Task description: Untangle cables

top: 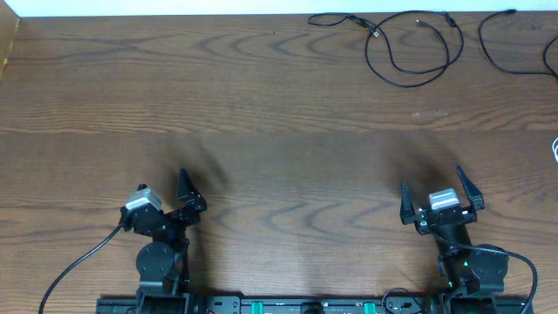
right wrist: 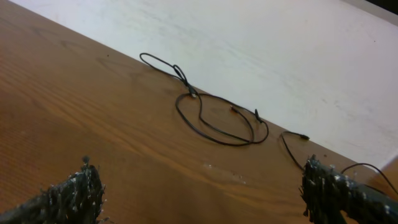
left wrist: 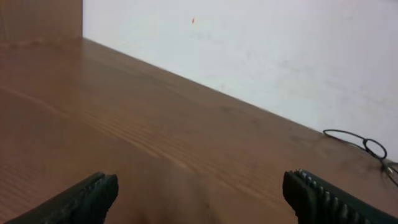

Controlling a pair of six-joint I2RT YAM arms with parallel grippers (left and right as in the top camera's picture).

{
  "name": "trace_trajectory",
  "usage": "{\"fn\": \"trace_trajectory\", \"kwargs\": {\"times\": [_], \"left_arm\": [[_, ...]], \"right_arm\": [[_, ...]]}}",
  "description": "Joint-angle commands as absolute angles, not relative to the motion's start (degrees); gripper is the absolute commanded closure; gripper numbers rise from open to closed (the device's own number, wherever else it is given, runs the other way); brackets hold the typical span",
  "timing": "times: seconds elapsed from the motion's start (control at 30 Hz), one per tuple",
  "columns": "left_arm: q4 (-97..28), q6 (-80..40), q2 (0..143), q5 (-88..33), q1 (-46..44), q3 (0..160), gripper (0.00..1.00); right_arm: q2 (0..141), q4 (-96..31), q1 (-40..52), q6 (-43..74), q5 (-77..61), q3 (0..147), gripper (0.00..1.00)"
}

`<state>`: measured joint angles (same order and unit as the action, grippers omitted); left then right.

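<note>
Thin black cables lie at the table's far right edge. One forms a loop (top: 408,85) with a smaller strand and plug ends running off to its left. A second black cable (top: 481,37) curves further right. A bit of white cable (top: 554,150) shows at the right edge. My left gripper (top: 190,194) is open and empty at the near left. My right gripper (top: 433,187) is open and empty at the near right. The right wrist view shows the looped cable (right wrist: 224,142) far ahead of the open jaws (right wrist: 200,180). The left wrist view shows a cable end (left wrist: 341,132) far beyond the open jaws (left wrist: 199,186).
The brown wooden table (top: 261,105) ends at a white wall along the far side. A wooden side panel (top: 9,44) stands at the far left corner. Black cables trail from both wrist cameras at the near edge.
</note>
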<state>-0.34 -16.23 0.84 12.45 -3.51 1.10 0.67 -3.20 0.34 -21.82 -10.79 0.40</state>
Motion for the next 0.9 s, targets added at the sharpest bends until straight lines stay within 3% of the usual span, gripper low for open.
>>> {"fn": "trace_trajectory", "kwargs": {"times": [0.0,0.17,0.37,0.87], "left_arm": [[-2.85,-15.0,0.08,14.39,-2.92,0.23,0.09],[-2.96,-11.38,0.05,12.32,-2.76,0.23,0.08],[-4.23,-1.93,0.05,-1.3,0.16,0.23,0.09],[-4.12,-1.96,0.23,-0.62,0.25,0.23,0.09]], "right_arm": [[0.27,-3.42,0.8,-22.35,-11.29,0.3,0.01],[0.27,-3.42,0.8,-22.37,-11.29,0.3,0.01],[0.27,-3.44,0.8,-22.37,-11.29,0.3,0.01],[0.27,-3.42,0.8,-22.37,-11.29,0.3,0.01]]}}
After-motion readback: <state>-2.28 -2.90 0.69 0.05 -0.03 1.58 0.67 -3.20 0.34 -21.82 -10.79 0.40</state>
